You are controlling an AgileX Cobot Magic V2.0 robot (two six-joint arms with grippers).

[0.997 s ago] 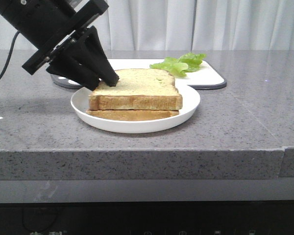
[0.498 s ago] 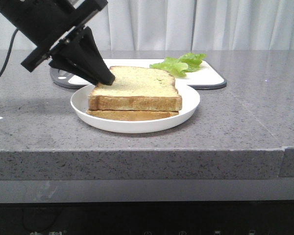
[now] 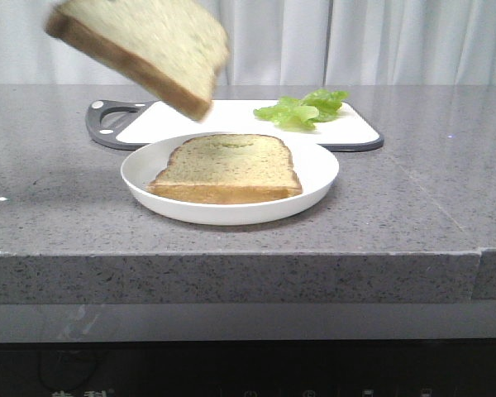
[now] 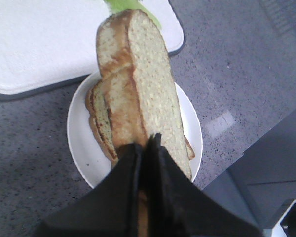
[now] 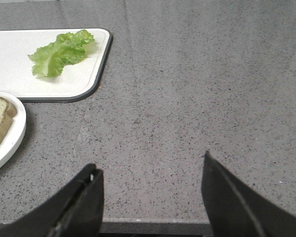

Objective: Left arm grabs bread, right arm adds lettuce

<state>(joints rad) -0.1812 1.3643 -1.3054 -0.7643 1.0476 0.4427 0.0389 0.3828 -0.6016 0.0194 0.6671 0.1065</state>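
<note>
The thick bread slice [image 3: 145, 50] hangs tilted in the air at the upper left of the front view, above the white plate [image 3: 318, 178]. My left gripper [image 4: 147, 143] is shut on the bread [image 4: 138, 84]; the arm itself is out of the front view. A thinner slice [image 3: 225, 169] lies flat on the plate. The lettuce leaf [image 3: 302, 107] lies on the white cutting board [image 3: 231, 120]; it also shows in the right wrist view [image 5: 60, 53]. My right gripper [image 5: 150, 170] is open and empty, over bare counter to the right of the board and the plate.
The cutting board [image 5: 19, 74] has a dark rim and a handle [image 3: 107, 124] at its left end. The plate's rim [image 5: 17, 131] shows at the edge of the right wrist view. The grey counter's front edge [image 3: 248, 256] runs across the front view.
My left gripper has lifted the thick bread slice off the plate, up and to the left. The thinner slice is now uncovered on the plate.
</note>
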